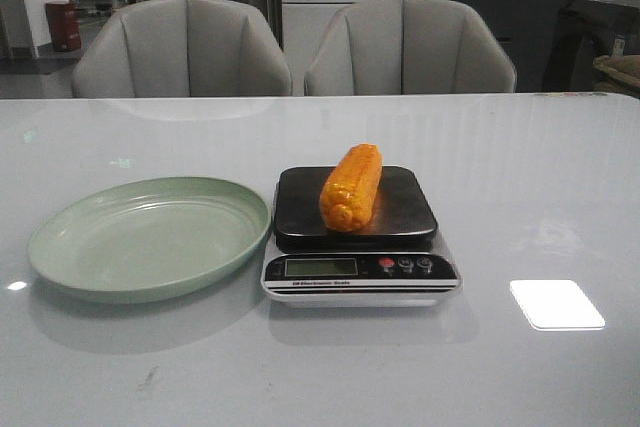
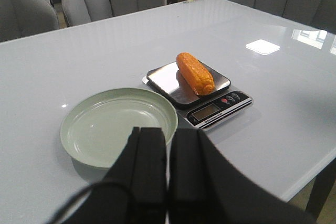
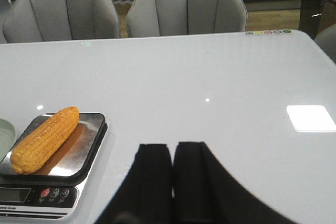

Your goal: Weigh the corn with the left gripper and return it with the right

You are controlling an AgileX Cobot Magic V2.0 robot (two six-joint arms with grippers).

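Observation:
The orange-yellow corn (image 1: 352, 187) lies lengthwise on the dark steel pan of a small kitchen scale (image 1: 355, 277) at the table's middle. It also shows in the left wrist view (image 2: 195, 73) and the right wrist view (image 3: 45, 138). A pale green plate (image 1: 60, 247) sits empty just left of the scale and touches it; it also shows in the left wrist view (image 2: 79, 135). My left gripper (image 2: 168, 132) is shut and empty, held back above the plate's near rim. My right gripper (image 3: 173, 146) is shut and empty, off to the right of the scale. Neither gripper shows in the front view.
Two grey chairs (image 1: 185, 47) stand behind the table's far edge. A bright window reflection (image 1: 556, 304) lies on the glossy white tabletop right of the scale. The scale's display and buttons face the near edge.

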